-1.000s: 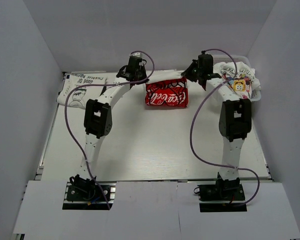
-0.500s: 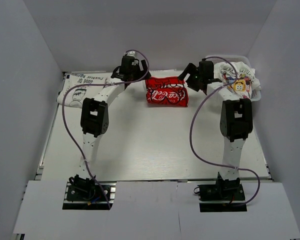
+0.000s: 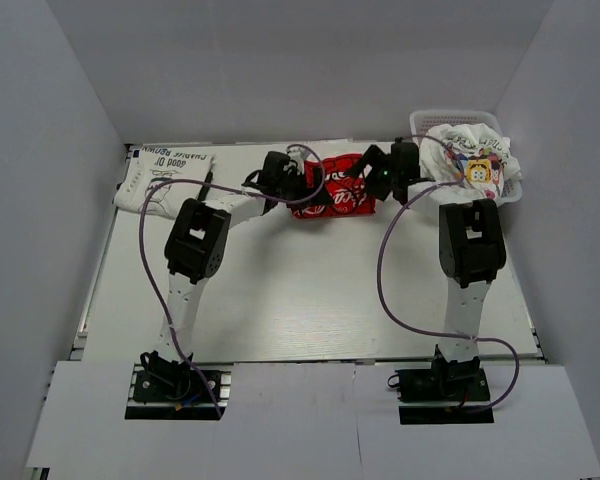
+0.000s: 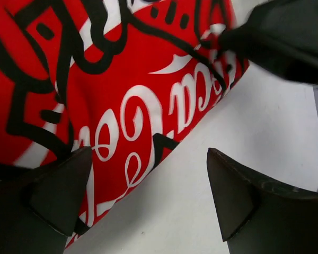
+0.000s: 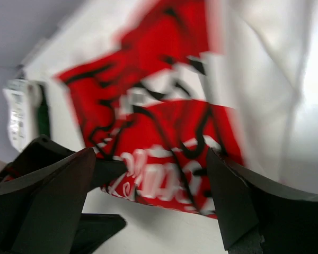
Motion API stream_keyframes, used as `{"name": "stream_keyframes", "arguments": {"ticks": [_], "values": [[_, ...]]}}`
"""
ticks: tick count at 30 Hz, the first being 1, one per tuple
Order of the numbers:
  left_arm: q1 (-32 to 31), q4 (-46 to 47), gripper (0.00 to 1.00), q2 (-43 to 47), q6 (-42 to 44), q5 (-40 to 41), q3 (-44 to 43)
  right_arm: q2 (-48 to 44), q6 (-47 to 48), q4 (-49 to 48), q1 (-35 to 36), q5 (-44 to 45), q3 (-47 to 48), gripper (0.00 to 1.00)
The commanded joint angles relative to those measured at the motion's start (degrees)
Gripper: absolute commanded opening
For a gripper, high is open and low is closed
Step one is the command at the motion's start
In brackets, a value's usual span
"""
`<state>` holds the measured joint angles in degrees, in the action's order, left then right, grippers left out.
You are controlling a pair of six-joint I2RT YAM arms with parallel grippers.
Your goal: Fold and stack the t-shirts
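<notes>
A t-shirt with a red-and-white logo [image 3: 332, 196] lies folded at the back middle of the table. My left gripper [image 3: 283, 184] stands open over its left end, and my right gripper [image 3: 372, 176] stands open over its right end. In the left wrist view the left gripper [image 4: 148, 196] spans the red print's [image 4: 122, 95] edge and bare table, holding nothing. In the right wrist view the right gripper [image 5: 148, 201] is open above the blurred red print [image 5: 159, 132]. A second t-shirt with dark lettering [image 3: 165, 177] lies folded at the back left. A third t-shirt with a yellow cartoon [image 3: 475, 160] is bunched in a basket.
The white mesh basket [image 3: 458, 116] stands at the back right corner, close to the right arm. White walls close in the table on three sides. The table's front half [image 3: 310, 300] is bare between the two arms.
Both grippers have opened and let go of the red-logo t-shirt. They have come down and inward to its two ends, and the shirt now lies flat and folded.
</notes>
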<state>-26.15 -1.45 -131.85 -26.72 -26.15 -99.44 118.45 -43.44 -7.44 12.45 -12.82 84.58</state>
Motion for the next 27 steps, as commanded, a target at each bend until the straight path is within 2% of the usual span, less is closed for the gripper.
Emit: {"name": "stream_keyframes", "arguments": {"ticks": [1, 3, 4, 7, 10, 12, 14, 15, 17, 18, 22, 25, 27], "values": [[0.84, 4.88, 1.00, 1.86, -2.10, -7.41, 8.26, 1.08, -4.20, -2.02, -0.23, -1.33, -7.56, 0.90], [0.84, 7.93, 1.00, 3.26, -2.64, -8.21, 13.10, 0.64, -4.37, -2.05, -0.06, -1.24, -13.36, 0.90], [0.84, 10.05, 1.00, 4.31, -3.77, -9.61, 19.13, 0.46, -4.02, -1.61, 0.12, -1.16, -14.51, 0.90], [0.23, 15.16, 1.00, 9.41, -4.31, -9.63, 29.08, -3.82, -2.35, -0.55, 1.00, -0.98, -20.75, 0.90], [-0.48, 10.35, 1.00, 15.99, -1.77, -4.90, 35.18, -8.49, -0.51, -0.64, 3.02, -0.02, -28.49, 0.90], [-2.31, 6.57, 1.00, 20.21, -0.27, -3.39, 39.64, -14.80, -0.16, -0.47, 4.51, -0.10, -35.58, 0.90], [-3.72, 4.11, 1.00, 27.94, 0.96, -0.49, 42.91, -18.50, -0.94, -0.03, 5.83, 1.39, -40.70, 0.90], [-5.04, 2.35, 1.00, 30.66, 0.97, 0.57, 44.32, -24.79, -0.94, 1.19, 6.88, 2.00, -44.81, 0.90], [-6.27, -2.93, 1.00, 36.72, 1.50, 4.25, 48.36, -31.66, 0.54, 3.56, 7.85, 2.53, -47.03, 0.90], [-6.89, -4.07, 1.00, 43.19, 1.50, 7.49, 50.46, -36.75, 0.99, 4.27, 9.07, 2.54, -49.57, 0.90], [-7.60, -7.69, 1.00, 55.02, 0.97, 16.82, 51.19, -52.15, 6.43, 2.09, 11.28, 6.74, -52.32, 0.90], [-7.60, -3.65, 1.00, 55.49, 0.35, 20.96, 51.19, -53.85, 9.06, 4.79, 11.20, 11.14, -49.08, 0.90], [-7.60, -4.86, 1.00, 51.80, 2.19, 22.28, 46.65, -53.33, 9.95, 6.73, 10.93, 15.60, -46.61, 0.90]]}}
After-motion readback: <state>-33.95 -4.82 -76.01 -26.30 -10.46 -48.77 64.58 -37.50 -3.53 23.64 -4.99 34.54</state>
